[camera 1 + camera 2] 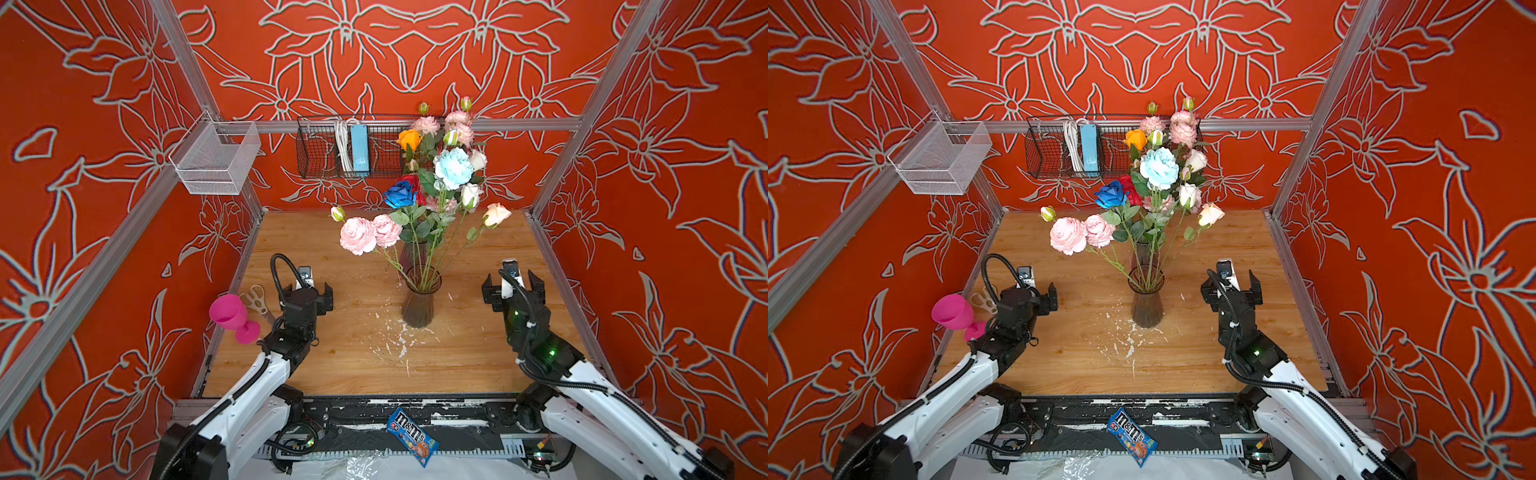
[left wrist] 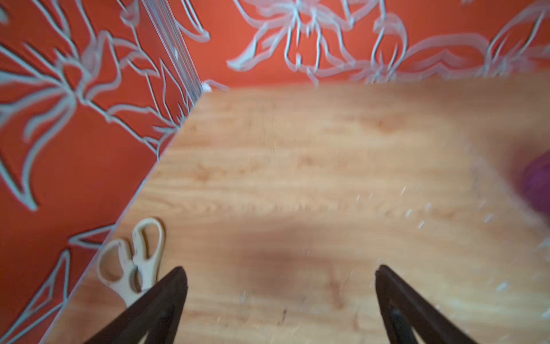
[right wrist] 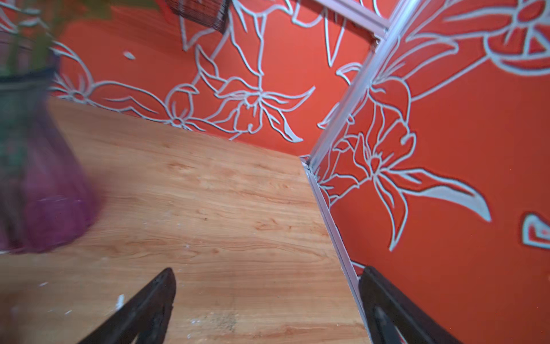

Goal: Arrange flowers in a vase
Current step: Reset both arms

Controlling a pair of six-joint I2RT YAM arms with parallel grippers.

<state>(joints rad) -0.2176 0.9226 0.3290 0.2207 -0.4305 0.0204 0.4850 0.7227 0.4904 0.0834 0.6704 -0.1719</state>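
The flowers point(image 1: 453, 168) stand upright in the vase point(image 1: 419, 305) at the middle of the table point(image 1: 332, 361), between the left jaws and right jaws, both open wide, empty, and about equally near.

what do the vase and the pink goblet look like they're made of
Vase: likely tinted glass, smoky purple, ribbed; stems of the flowers show through its wall. Pink goblet: probably plastic, opaque, evenly coloured, with a dull sheen.
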